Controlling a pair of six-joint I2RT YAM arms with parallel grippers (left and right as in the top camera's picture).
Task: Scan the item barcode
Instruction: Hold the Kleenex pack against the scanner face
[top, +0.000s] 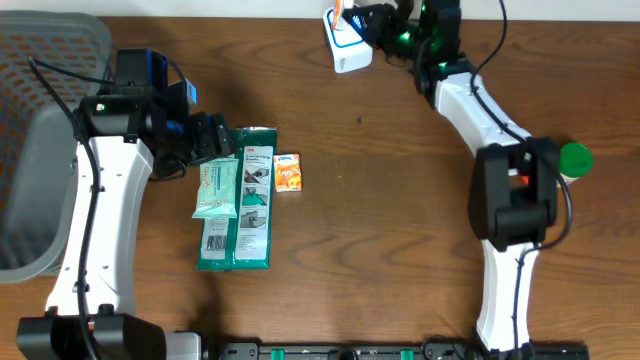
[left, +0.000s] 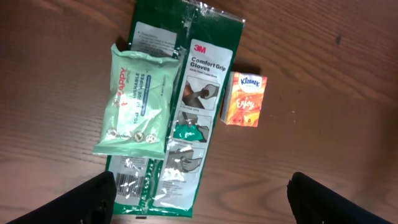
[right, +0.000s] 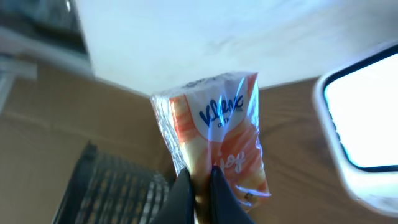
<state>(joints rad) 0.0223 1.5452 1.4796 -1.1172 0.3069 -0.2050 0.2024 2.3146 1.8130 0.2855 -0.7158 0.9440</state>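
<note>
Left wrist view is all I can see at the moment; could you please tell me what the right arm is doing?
Observer: The right tool is shut on another orange Kleenex pack.
Operator: Thank you. Where is it holding that?
Observer: At the far side of the table, right beside a white device, seemingly the scanner.
Operator: Is anything else outside my frame?
Observer: A grey basket sits at the table's left end.
</note>
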